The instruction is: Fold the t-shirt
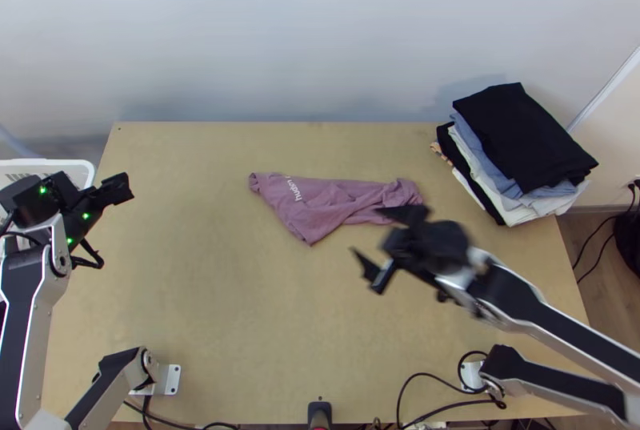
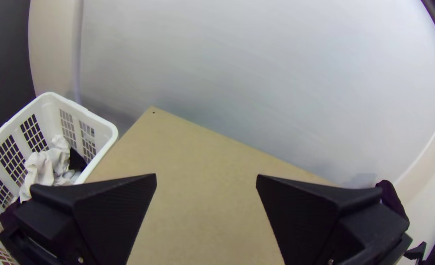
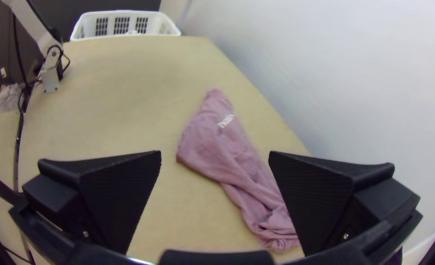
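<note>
- Mauve t-shirt (image 1: 328, 204) lies bunched and creased on the table, roughly mid-width and toward the far edge; white lettering (image 1: 294, 189) near its left end.
- Long axis: we trace it across the table, left to right. The left part is broader, with a corner pointing to the near edge; the right end narrows into rumpled folds.
- Right gripper (image 1: 365, 230) is the nearer by far. From it the shirt lies toward the far edge and to the left, the rumpled end just past its farther finger.
- Its fingers stand wide apart, nothing between them; we cannot tell how high they hang above the cloth.
- Left gripper (image 2: 206, 174) is at the table's left side, well apart from the shirt, its fingers also spread and holding nothing.
- Our reading: folding has hardly begun, and the shirt wants opening out first. We would take the rumpled end with the right; a pinch through several layers could drag the whole bundle.
- Surface: light wooden table (image 1: 216, 310), bare around the shirt; cables (image 1: 424, 378) at the near edge.
- Room: pale wall (image 1: 280, 30) behind; stack of folded clothes (image 1: 524, 142) at the far right corner, black piece uppermost; white basket (image 2: 97, 118) with garments (image 2: 45, 164) off the left edge.
</note>
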`<action>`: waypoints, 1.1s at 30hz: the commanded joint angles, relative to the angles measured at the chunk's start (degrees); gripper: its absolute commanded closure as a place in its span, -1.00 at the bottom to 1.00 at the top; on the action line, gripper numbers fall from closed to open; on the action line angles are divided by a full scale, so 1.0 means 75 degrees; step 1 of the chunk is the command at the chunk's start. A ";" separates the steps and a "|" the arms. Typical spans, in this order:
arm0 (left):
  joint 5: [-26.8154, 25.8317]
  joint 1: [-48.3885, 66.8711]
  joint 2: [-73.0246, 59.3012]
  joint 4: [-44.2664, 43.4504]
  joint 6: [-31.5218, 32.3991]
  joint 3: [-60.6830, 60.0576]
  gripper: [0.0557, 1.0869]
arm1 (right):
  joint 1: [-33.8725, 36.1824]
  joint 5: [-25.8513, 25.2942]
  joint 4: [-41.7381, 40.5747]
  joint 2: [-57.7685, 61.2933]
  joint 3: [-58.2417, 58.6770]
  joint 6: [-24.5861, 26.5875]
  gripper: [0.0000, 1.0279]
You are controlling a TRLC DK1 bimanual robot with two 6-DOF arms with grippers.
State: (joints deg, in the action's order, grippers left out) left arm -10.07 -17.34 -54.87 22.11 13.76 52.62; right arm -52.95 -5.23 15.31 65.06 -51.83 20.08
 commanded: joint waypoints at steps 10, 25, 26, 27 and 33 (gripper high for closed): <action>-0.0053 -0.0055 0.0742 -0.0065 0.0193 -0.0407 -0.92 | -0.1272 -0.0849 -0.1397 0.3431 -0.1081 0.0147 -0.69; -0.0041 -0.0148 0.0930 -0.0135 0.0369 -0.0864 -0.92 | -0.1553 -0.1845 -0.2721 0.5271 -0.1772 0.0651 0.09; -0.0029 -0.0148 0.0930 -0.0147 0.0369 -0.0875 -0.92 | -0.1553 -0.1857 -0.2838 0.5330 -0.1772 0.0698 0.10; -0.0029 -0.0160 0.0930 -0.0159 0.0369 -0.0899 -0.92 | -0.1553 -0.1857 -0.2862 0.5365 -0.1772 0.0757 0.09; -0.0041 -0.0231 0.0930 -0.0299 0.0357 -0.1016 -0.92 | -0.1565 -0.1845 -0.3049 0.5705 -0.1819 0.0980 0.09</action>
State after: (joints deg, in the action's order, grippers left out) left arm -10.07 -18.57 -48.64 20.84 15.46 46.46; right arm -64.12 -18.65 -6.04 105.75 -64.07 25.26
